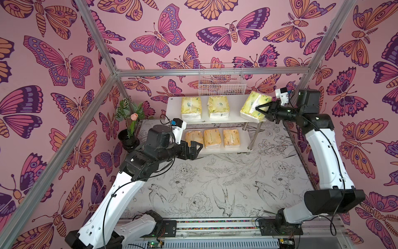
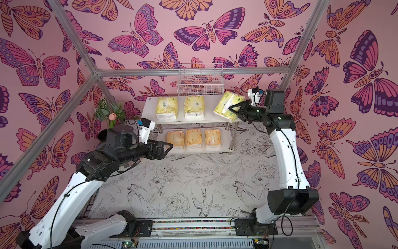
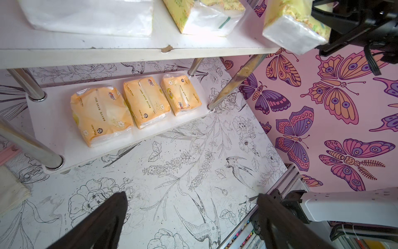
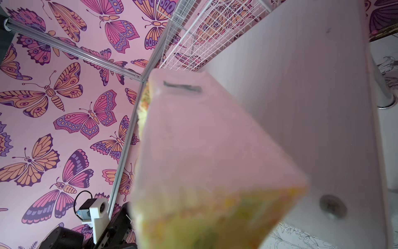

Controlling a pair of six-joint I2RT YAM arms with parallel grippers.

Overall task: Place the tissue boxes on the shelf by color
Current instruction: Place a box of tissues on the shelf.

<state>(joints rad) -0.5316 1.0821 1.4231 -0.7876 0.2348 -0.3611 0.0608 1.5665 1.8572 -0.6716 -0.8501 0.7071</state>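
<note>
The white two-tier shelf (image 1: 233,107) stands at the back. Two yellow-green tissue boxes (image 1: 191,107) (image 1: 218,106) lie flat on its top board. Over that board's right end a third yellow-green box (image 1: 251,103) is tilted, with my right gripper (image 1: 258,110) shut on it; whether it touches the board I cannot tell. It takes up the lower middle of the right wrist view (image 4: 204,151) and hides the jaws. Three orange tissue boxes (image 3: 101,114) (image 3: 144,101) (image 3: 181,92) lie in a row on the lower board (image 3: 53,120). My left gripper (image 1: 197,152) hangs open and empty at that board's front left.
A white wire basket (image 1: 220,79) hangs on the back wall above the shelf. A black pot with leaves and a pink flower (image 1: 129,120) stands left of the shelf. Aluminium frame posts (image 1: 101,90) run along the walls. The arms' base rail (image 1: 215,226) crosses the front.
</note>
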